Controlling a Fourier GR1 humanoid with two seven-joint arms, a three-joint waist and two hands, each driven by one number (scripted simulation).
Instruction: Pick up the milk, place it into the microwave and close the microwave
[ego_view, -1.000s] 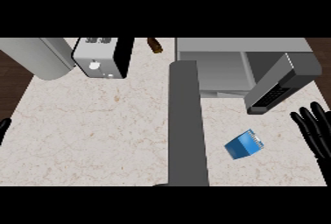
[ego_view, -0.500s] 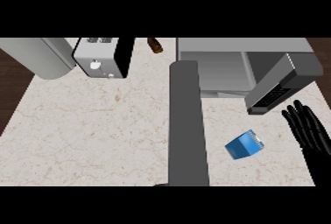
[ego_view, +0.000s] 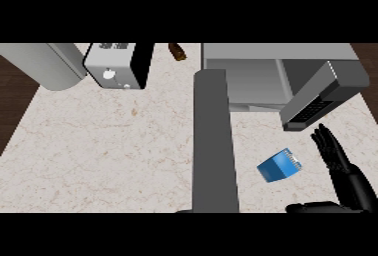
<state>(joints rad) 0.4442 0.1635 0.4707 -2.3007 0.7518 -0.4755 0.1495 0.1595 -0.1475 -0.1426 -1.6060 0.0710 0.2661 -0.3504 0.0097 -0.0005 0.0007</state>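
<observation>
The milk (ego_view: 279, 166) is a small blue carton lying tilted on the marble counter (ego_view: 111, 150), right of the middle. My right hand (ego_view: 344, 172) is open just to its right, fingers straight and pointing away from me, thumb spread low toward the carton, with a small gap between hand and milk. Behind them stands the grey microwave (ego_view: 255, 75) at the upper right, its door (ego_view: 325, 95) swung open at its left side, toward me. The left hand does not show in this view.
The microwave's open door (ego_view: 214, 145) runs down the middle of the counter, left of the milk. A toaster (ego_view: 114, 65) and a grey rounded container (ego_view: 48, 65) stand at the back left. A small brown object (ego_view: 177, 51) lies by the back edge.
My right hand has moved in from the right edge toward the milk and slightly back. The left hand, seen at the left edge a second ago, is gone from view. The milk has not moved.
</observation>
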